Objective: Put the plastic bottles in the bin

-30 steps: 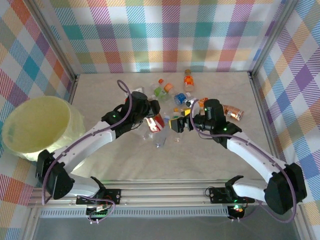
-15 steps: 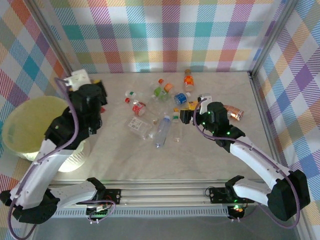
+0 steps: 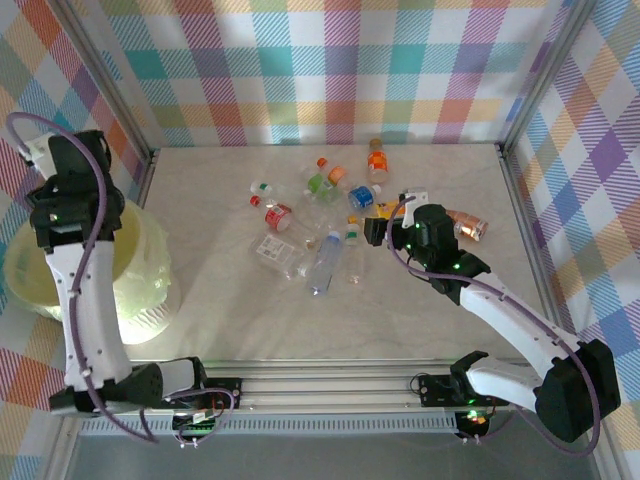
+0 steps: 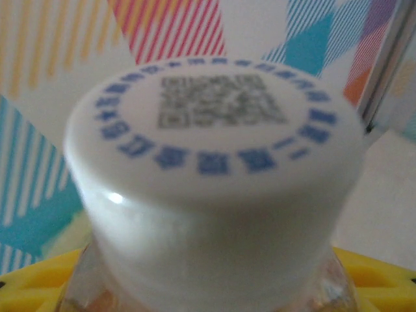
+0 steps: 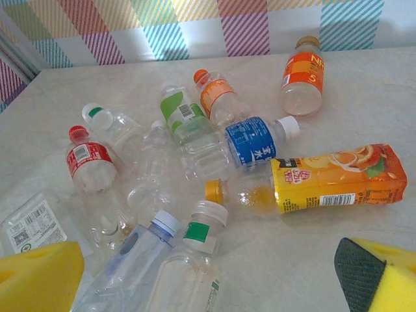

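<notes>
At nine o'clock in the overhead view, the bin [image 3: 135, 265] stands beside the table's [image 3: 250, 330] left edge, and the left gripper [image 3: 68, 225] hangs above it. Its pads [image 4: 380, 273] are clenched on a white-capped bottle [image 4: 214, 175], clear-bodied with blue print ringing the cap. That bottle is over the bin but not yet let go. What already lies inside the bin cannot be told, because the arm covers much of its mouth.

From the table's middle toward twelve o'clock, the plastic bottles [image 3: 320, 225] lie loose in a scatter of about a dozen. Among them are a red-capped bottle [image 5: 91, 162], a blue-labelled bottle [image 5: 250, 146] and an orange juice bottle [image 5: 331, 182].

At three o'clock of that scatter, the right gripper [image 3: 372, 232] hovers with its fingers spread wide and nothing between them, facing the pile.

The job looks to be in its early part: one bottle is ready to drop and nearly all the rest remain to be fetched.
</notes>
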{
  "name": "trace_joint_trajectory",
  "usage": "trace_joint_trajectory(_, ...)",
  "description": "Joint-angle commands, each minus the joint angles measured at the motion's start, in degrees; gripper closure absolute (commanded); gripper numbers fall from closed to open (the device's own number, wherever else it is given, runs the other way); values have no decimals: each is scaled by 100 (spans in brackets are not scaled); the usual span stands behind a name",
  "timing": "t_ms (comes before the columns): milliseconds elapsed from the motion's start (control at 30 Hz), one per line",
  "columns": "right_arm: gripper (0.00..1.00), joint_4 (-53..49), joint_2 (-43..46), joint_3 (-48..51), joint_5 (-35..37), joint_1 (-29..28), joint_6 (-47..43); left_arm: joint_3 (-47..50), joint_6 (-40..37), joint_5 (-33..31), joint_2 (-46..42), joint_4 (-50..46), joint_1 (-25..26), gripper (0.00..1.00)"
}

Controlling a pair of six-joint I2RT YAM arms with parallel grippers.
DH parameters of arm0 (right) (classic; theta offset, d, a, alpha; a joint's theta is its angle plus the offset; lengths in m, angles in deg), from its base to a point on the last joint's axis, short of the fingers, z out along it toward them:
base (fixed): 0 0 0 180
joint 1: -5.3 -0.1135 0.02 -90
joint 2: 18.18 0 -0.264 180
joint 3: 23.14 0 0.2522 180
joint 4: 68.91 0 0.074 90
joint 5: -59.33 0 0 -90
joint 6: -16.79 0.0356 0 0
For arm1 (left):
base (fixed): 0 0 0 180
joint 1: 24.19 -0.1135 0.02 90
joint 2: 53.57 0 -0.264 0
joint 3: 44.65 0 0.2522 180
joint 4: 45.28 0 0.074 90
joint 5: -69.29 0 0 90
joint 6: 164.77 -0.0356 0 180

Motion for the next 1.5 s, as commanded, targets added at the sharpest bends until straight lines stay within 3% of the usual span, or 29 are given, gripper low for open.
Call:
trace_joint_trajectory(0, 0, -97, 191, -146, 143, -14, -169, 176, 289, 1642, 29, -452, -895, 41)
trace_joint_trajectory(300, 0, -210, 275, -98, 240, -15, -210, 1007, 1095, 4627, 357, 207, -2661, 43)
trace_joint_trajectory(533, 0, -284, 395, -20, 255, -15, -58, 1680, 1951, 5735, 474, 1076, -2703, 43)
trace_joint_trajectory(1033, 0, -294, 436, 165, 318, -15, 172, 2991, 2990, 5629, 533, 2314, -2184, 36)
trace_joint_trajectory(1367, 0, -358, 372, 203, 384, -15, 330, 3368, 2903, 5558, 646, 2507, -2156, 25)
trace_joint_trajectory(1467, 0, -500, 410, 249, 862, -15, 719, 3288, 2783, 5567, 637, 2419, -2157, 23)
